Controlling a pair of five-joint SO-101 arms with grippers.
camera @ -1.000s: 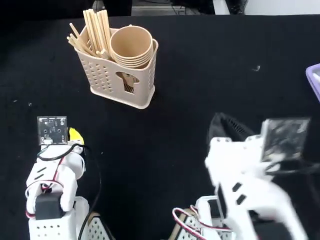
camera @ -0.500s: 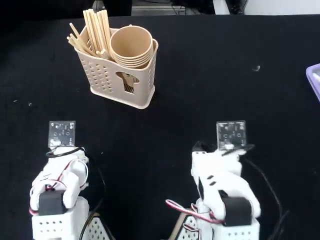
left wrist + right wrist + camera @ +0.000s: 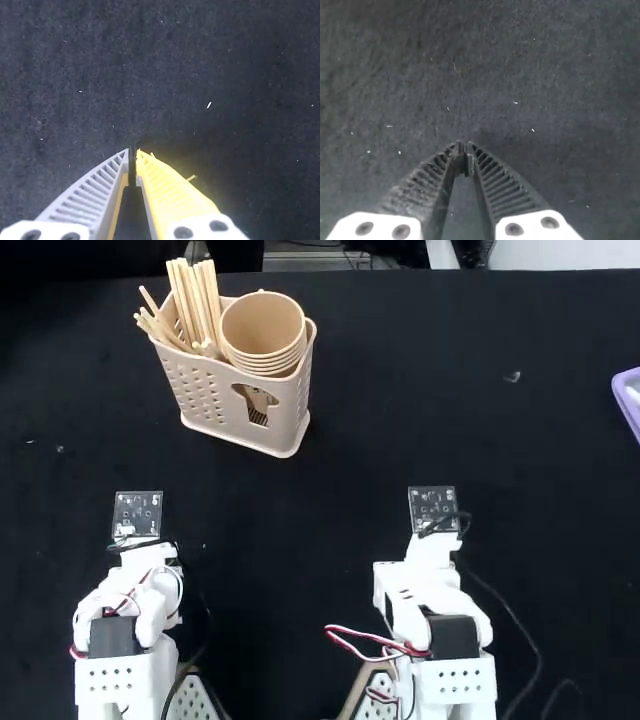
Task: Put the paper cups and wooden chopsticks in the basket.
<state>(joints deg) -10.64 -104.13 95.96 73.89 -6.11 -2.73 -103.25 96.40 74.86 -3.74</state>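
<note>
Paper cups [image 3: 262,332] and wooden chopsticks [image 3: 188,302] stand in the basket [image 3: 240,405], and both arms are folded at the near edge of the table [image 3: 460,430] with their jaws together.

The beige perforated basket sits on the far left part of the black table. The nested stack of paper cups is upright in its right compartment, and the bundle of wooden chopsticks leans out of its left compartment, just beside the cups. The two white arms are side by side, well apart from the basket. In the wrist views the left jaws, one grey and one yellow, meet at their tips over bare black cloth, and the right jaws, both dark, are likewise pressed tip to tip with nothing between them. A purple object [image 3: 628,400] pokes in at the table's right edge.
</note>
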